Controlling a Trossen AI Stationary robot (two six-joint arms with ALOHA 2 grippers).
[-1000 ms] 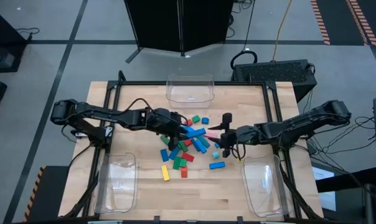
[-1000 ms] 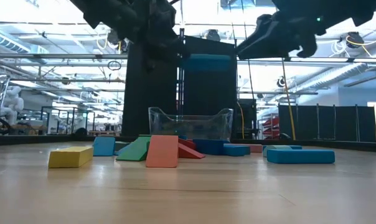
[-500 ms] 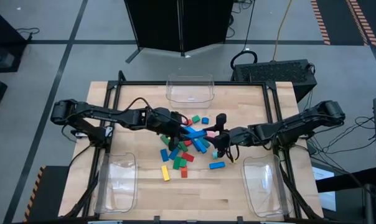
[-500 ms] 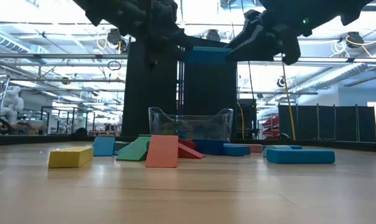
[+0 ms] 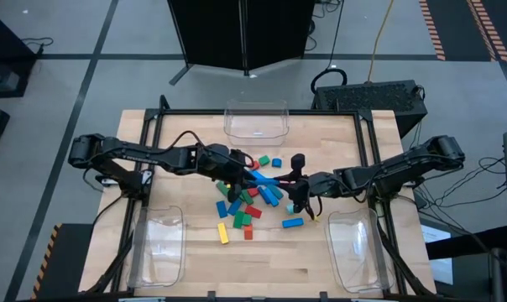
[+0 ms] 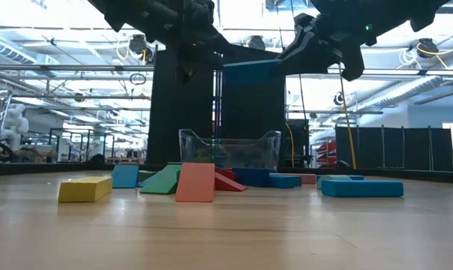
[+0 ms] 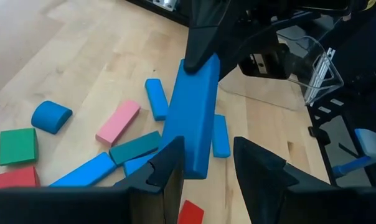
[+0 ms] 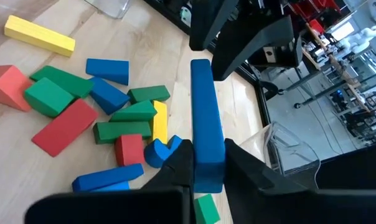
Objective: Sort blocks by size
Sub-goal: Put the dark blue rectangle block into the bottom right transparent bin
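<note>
Blocks (image 5: 247,201) lie scattered mid-desk in the high view; a long blue bar (image 5: 265,179) hangs above the pile between both arms, the left tool (image 5: 241,177) at its 9 o'clock end and the right tool (image 5: 294,182) at its 3 o'clock end. Clear bins sit at 12 (image 5: 255,119), 7 (image 5: 156,245) and 5 o'clock (image 5: 356,248) on the desk (image 5: 186,126). Low view: bar (image 6: 249,66) held level high over the desk, pinched from both sides, loose pieces along the wood below. Left wrist view: left tool (image 7: 208,163) clamped on the bar's (image 7: 194,112) near end, the other arm's fingers on the far end. Right wrist view: right tool (image 8: 206,167) clenched on its end of the bar (image 8: 205,124), fingers snug to both flat faces. Judgement: bar looks rigid, light, smooth-painted, so somewhat slippery; best gripped across the narrow flat sides, near the middle when one tool carries it alone, since an end grip could let it pivot. Handover looks mid-way; long-piece bin likely next.
</note>
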